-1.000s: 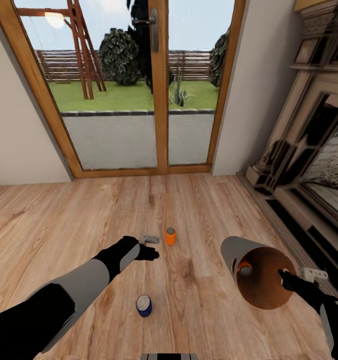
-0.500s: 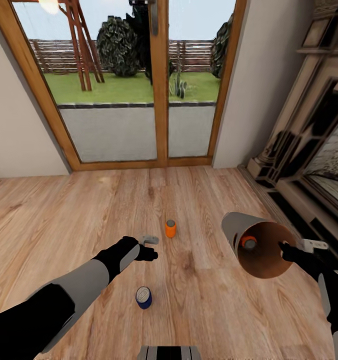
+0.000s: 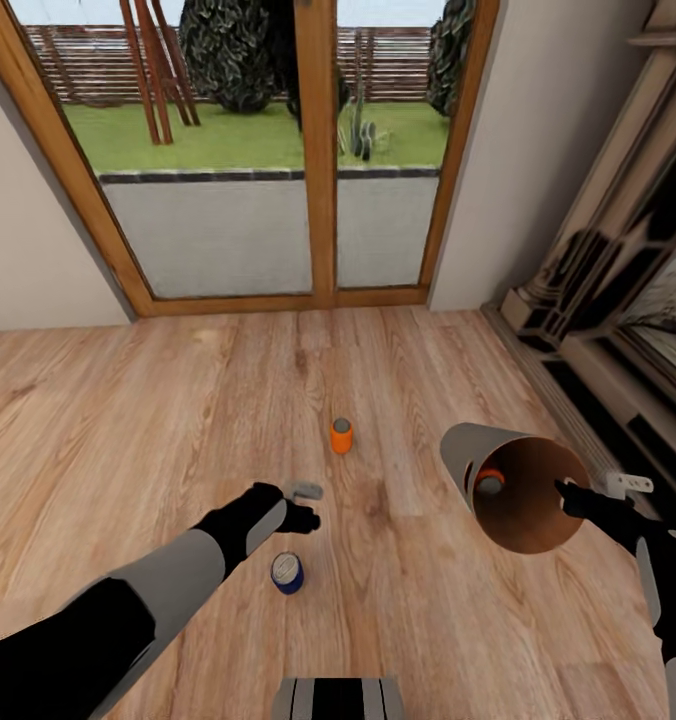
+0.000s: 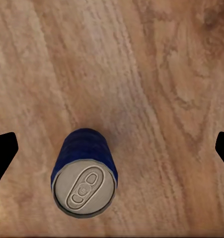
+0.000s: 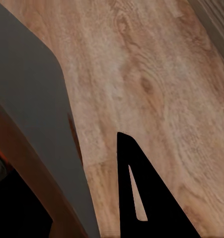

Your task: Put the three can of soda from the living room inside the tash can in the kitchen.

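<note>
The left hand (image 3: 303, 505) hung spread and empty above the blue can (image 3: 287, 573), which stood upright on the wood floor (image 3: 128, 420) just toward six o'clock of it, while the right hand (image 3: 588, 498) gripped the rim of the tilted trash can (image 3: 518, 492) with one orange can (image 3: 490, 482) inside. The step in hand looked like picking up the blue can, so the next move called for centring the fingers (image 4: 3, 153) around it, descending and closing. The second orange can (image 3: 341, 435) waited toward twelve o'clock.
</note>
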